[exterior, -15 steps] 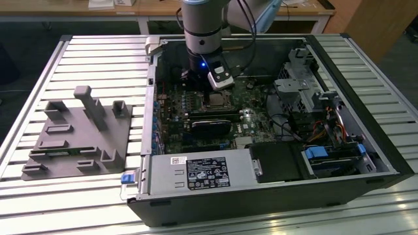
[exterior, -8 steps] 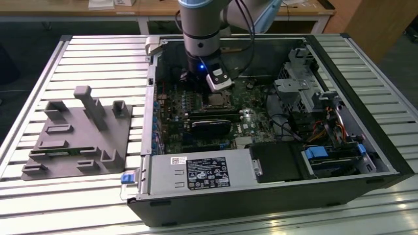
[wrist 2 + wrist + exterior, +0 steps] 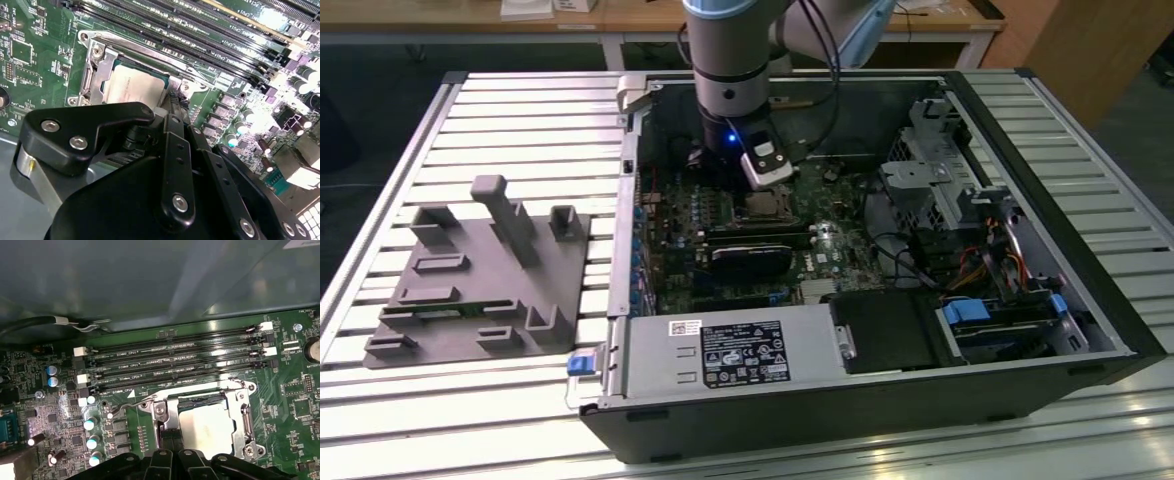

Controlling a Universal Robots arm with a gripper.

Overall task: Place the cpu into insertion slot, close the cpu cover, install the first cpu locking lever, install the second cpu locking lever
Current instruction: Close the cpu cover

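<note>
The cpu (image 3: 207, 427) lies in the insertion slot (image 3: 761, 207) near the middle of the motherboard (image 3: 295, 405), the cpu cover (image 3: 100, 75) down over it; the gripper (image 3: 170, 439), jaws together and empty, stands at the slot's edge; I judge the locking lever (image 3: 125, 409) wants slow, steady pressure, kept off the chip.

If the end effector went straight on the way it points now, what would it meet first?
Most likely the cpu cover: the end effector points at its frame edge beside the cpu, which sits under it. Depth is unclear; it may be touching already.
</note>
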